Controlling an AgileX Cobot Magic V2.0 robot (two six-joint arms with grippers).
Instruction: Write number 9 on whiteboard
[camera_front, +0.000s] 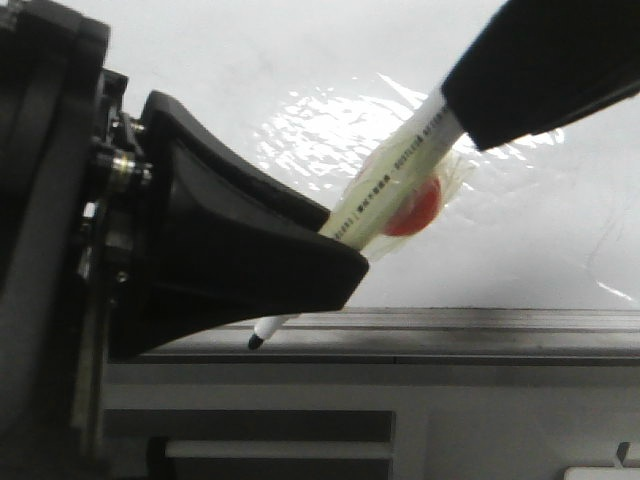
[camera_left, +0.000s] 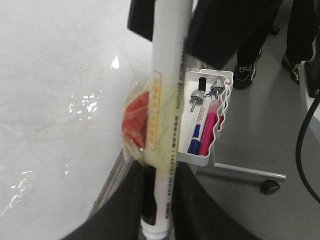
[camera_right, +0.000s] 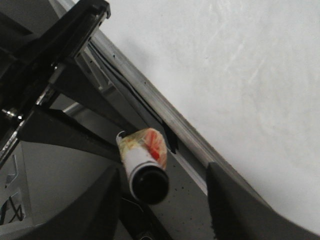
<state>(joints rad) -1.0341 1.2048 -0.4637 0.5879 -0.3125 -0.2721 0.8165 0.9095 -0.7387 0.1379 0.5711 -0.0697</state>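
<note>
A glossy whiteboard (camera_front: 200, 70) fills the upper part of the front view, with a wrinkled glare patch near its middle and a grey metal ledge (camera_front: 480, 325) running along its lower edge. No drawn number 9 can be made out on the board in any of the three views.

In front of the board, a white marker (camera_front: 395, 180) slants from upper right down to lower left. Its body is wrapped in yellowish tape, with a red, rounded piece (camera_front: 415, 210) bound against it. The marker's dark tip (camera_front: 256, 342) points down and sits at the level of the ledge, below the writing surface; whether it touches the ledge is unclear.

The left gripper (camera_front: 300, 265) is closed on the lower half of the marker, its black fingers (camera_left: 120, 210) on either side of the barrel (the left wrist view shows the pen running straight up between them). The right gripper (camera_front: 480, 105) covers the marker's upper end in the front view. In the right wrist view its fingers (camera_right: 235, 205) stand spread, with the marker's round black end (camera_right: 149, 185) between them and a gap on each side, so it is not clamping the pen.

Beside the board, a small white wire basket (camera_left: 220, 125) holds several spare markers (camera_left: 202, 125), blue and pink among them.
</note>
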